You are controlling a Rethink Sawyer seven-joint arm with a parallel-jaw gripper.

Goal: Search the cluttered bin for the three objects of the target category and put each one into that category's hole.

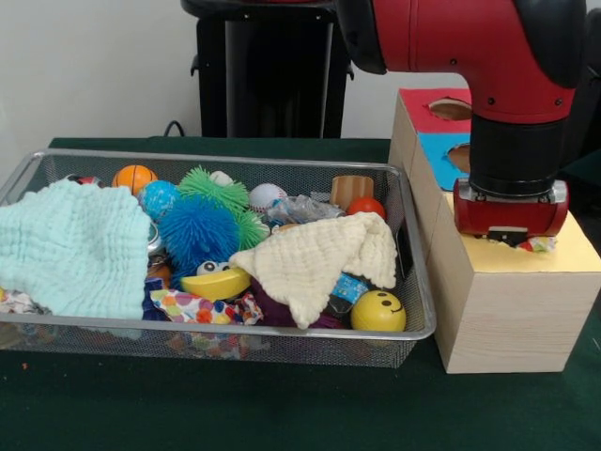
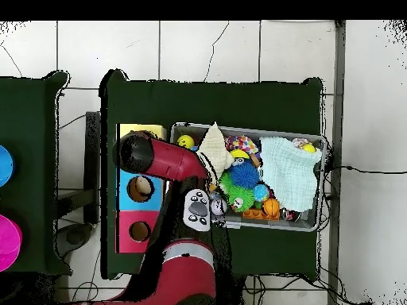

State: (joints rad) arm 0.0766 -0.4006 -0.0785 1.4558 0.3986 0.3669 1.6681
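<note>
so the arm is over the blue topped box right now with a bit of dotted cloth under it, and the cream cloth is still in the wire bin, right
Not quite. In the front view the arm's gripper is over the yellow top of the box, not the blue one. The dotted cloth does peek out under it, and the cream cloth lies in the wire bin.

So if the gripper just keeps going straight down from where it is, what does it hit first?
Most likely the dotted fabric piece peeking out under the gripper, then the box's yellow top. The hole itself is hidden by the arm, so alignment is unclear.
</note>
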